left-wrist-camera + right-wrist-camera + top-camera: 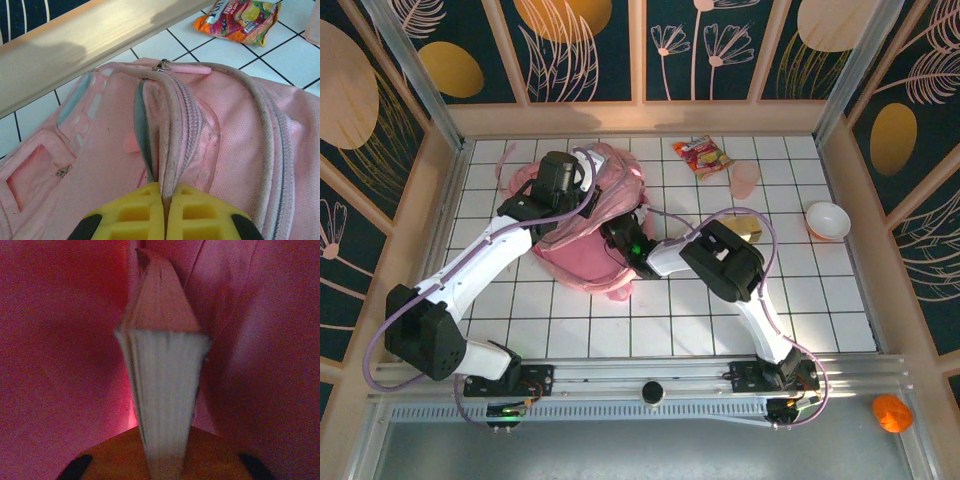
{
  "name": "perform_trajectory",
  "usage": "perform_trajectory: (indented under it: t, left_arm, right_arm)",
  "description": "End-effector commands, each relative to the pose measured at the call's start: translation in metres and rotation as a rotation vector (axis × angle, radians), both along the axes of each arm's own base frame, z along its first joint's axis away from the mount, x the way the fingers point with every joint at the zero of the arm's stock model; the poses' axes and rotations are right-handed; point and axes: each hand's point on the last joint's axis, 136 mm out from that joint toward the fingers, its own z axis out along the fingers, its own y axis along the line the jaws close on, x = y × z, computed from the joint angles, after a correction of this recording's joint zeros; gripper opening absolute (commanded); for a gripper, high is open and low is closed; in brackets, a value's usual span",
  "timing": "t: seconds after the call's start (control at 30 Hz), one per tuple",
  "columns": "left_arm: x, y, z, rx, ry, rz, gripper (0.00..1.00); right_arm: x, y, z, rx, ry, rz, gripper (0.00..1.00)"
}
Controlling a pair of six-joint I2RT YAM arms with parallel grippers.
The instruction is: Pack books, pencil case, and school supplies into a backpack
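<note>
Deep inside the backpack (240, 150), my right gripper (165, 465) has the book (162, 375) between its jaws, clamped or loose I can't tell, while my left gripper (164, 195) pinches the zipper rim (172, 125) to hold the mouth open

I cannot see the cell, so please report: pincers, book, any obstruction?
Left pincer shut on backpack opening edge. Right pincer inside backpack, slightly open around book. Fabric close on both sides of book.

Left hand (164, 194) pinched fully shut, right hand (165, 462) opening with jaws slightly apart
</note>
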Motion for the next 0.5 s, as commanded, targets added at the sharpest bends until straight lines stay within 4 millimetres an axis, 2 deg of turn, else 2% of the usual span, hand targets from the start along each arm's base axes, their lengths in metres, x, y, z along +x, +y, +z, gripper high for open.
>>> perform_trajectory:
  t: [0.0, 0.13, 0.27, 0.37, 0.47]
  left_arm:
    - [0.017, -0.008, 0.05, -0.089, -0.146, 0.014, 0.0]
    - [0.019, -0.004, 0.04, -0.065, -0.137, 0.033, 0.0]
    - [0.021, -0.002, 0.034, -0.051, -0.133, 0.048, 0.0]
    - [0.022, -0.001, 0.029, -0.048, -0.126, 0.054, 0.0]
    - [0.02, -0.003, 0.022, -0.049, -0.111, 0.044, 0.0]
  right_arm:
    - [-0.007, -0.001, -0.004, -0.028, 0.067, -0.016, 0.3]
    - [-0.029, -0.013, -0.003, -0.062, 0.103, 0.01, 0.49]
    - [-0.053, -0.029, 0.001, -0.08, 0.119, 0.025, 0.62]
    - [-0.07, -0.04, 0.015, -0.101, 0.101, 0.047, 0.64]
    - [-0.088, -0.05, 0.038, -0.131, 0.052, 0.085, 0.63]
